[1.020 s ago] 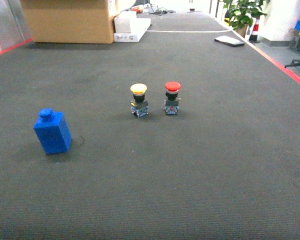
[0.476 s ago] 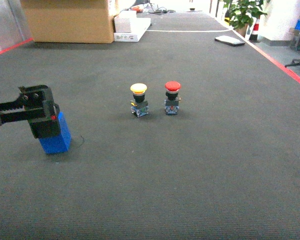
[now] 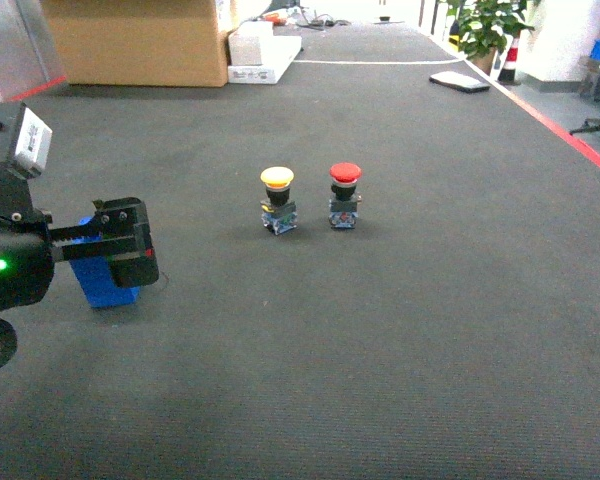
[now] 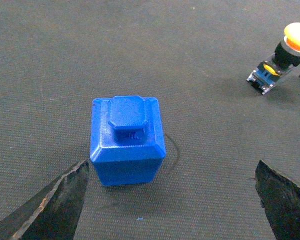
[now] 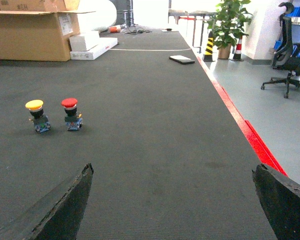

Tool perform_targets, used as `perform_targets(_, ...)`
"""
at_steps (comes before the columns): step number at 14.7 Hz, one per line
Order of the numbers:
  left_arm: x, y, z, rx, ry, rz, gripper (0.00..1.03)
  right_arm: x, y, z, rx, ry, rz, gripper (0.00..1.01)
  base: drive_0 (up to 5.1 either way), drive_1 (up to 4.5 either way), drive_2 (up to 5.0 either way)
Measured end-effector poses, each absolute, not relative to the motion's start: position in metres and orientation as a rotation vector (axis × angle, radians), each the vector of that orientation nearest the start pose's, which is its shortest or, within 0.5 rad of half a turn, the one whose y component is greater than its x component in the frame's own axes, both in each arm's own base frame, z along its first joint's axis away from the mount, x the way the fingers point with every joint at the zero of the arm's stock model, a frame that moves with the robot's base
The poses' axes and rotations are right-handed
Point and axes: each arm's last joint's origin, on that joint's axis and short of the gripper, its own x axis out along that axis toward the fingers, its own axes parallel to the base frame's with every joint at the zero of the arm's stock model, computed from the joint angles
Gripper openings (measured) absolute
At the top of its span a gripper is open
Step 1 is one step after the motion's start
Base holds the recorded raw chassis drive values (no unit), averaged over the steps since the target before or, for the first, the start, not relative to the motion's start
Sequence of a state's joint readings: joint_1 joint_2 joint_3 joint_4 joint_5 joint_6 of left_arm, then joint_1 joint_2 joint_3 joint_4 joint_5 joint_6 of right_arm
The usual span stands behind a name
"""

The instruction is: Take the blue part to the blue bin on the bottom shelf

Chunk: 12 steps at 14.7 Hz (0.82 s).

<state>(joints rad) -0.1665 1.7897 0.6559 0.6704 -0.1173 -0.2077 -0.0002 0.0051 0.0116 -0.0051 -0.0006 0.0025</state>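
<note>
We count one blue part (image 3: 102,282) on the dark tabletop, and two push buttons: one yellow-capped push button (image 3: 278,200) and one red-capped push button (image 3: 344,196). Farther back we see one large cardboard box (image 3: 135,40), one flat white box (image 3: 263,55), one potted plant (image 3: 483,25) and one office chair (image 5: 289,50). One pincer (image 3: 120,245) shows in the head view.

I read this as an office-workshop table: dark top (image 5: 155,150) with red edge, cardboard box (image 5: 30,30) at 11 o'clock, office chair (image 5: 290,55) at 2 o'clock.
</note>
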Motion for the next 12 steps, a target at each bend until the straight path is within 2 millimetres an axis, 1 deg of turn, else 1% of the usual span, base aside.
perform_targets(3, 0.328, -0.05, 0.113, -0.131, 0.475, 0.01, 0.98, 0.097, 0.0, 0.167, 0.002, -0.001, 0.0, 0.98, 0.0, 0.0, 0.0)
perform_targets(5, 0.34, -0.047, 0.106, -0.132, 0.487, 0.027, 0.98, 0.097, 0.0, 0.167, 0.002, -0.002, 0.0, 0.98, 0.0, 0.0, 0.0)
perform_targets(6, 0.36, -0.044, 0.094, -0.12, 0.511, 0.046, 0.98, 0.097, 0.0, 0.167, 0.002, -0.001, 0.0, 0.98, 0.0, 0.0, 0.0)
perform_targets(7, 0.385, -0.041, 0.078, -0.104, 0.531, 0.063, 0.98, 0.097, 0.0, 0.167, 0.002, -0.002, 0.0, 0.98, 0.0, 0.0, 0.0)
perform_targets(8, 0.396, -0.04, 0.075, -0.104, 0.535, 0.07, 0.98, 0.097, 0.0, 0.167, 0.002, -0.001, 0.0, 0.98, 0.0, 0.0, 0.0)
perform_targets(10, 0.405, -0.04, 0.077, -0.093, 0.51, 0.067, 0.98, 0.097, 0.0, 0.167, 0.002, -0.001, 0.0, 0.98, 0.0, 0.0, 0.0)
perform_targets(12, 0.406, -0.04, 0.075, -0.082, 0.511, 0.068, 0.74, 0.097, 0.0, 0.167, 0.002, -0.001, 0.0, 0.98, 0.0, 0.0, 0.0)
